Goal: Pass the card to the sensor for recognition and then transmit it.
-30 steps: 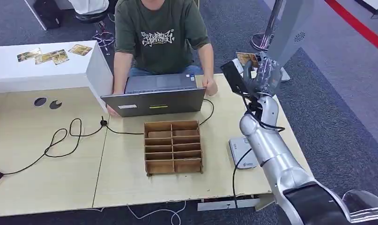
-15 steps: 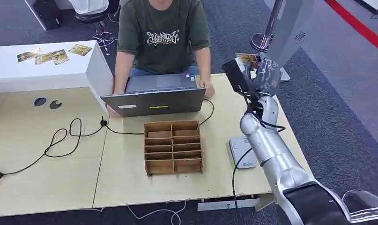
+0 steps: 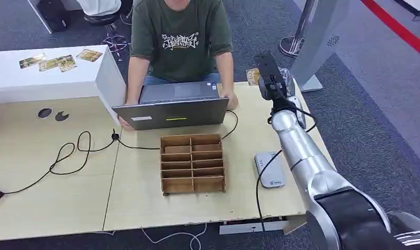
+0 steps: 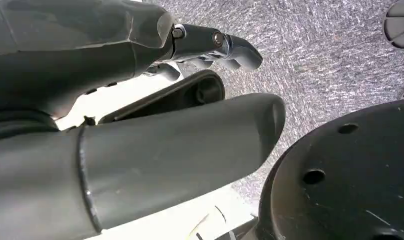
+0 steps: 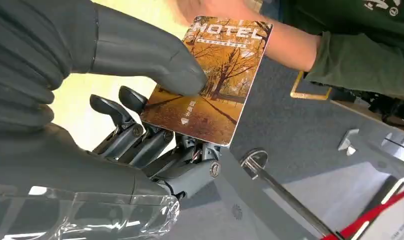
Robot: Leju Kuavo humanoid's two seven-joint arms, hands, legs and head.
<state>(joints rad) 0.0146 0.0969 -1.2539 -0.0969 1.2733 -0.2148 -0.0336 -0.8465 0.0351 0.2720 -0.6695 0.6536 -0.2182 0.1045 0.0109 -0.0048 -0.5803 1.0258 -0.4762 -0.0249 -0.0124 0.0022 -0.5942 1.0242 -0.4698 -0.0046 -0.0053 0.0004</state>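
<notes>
The right hand [image 5: 139, 135] pinches the card [image 5: 212, 80], a hotel key card printed with orange autumn trees and the word HOTEL: the thick grey thumb presses on its printed face and the darker fingers [image 5: 134, 132] lie under it, so the card sticks out past the fingertips. In the head view the right hand [image 3: 272, 80] is raised at the end of the silver right arm [image 3: 306, 161], above the far right corner of the counter [image 3: 51, 192], with the card [image 3: 253, 76] showing as a small orange patch just beside it, on the side toward the person [image 3: 181, 41]. That person, in a dark green printed shirt, sits across the counter behind an open laptop [image 3: 171, 112]; their forearm lies just beyond the card in the right wrist view. Nearer the robot than the hand, close beside the arm, the white sensor [image 3: 270, 169] lies flat on the counter with its cable running off the near edge, well apart from the card. Farther from the hand, toward the counter's middle, stands a wooden compartment box [image 3: 192, 162]. The left hand [image 4: 215, 47] hangs over grey carpet, its fingers open with nothing between them.
</notes>
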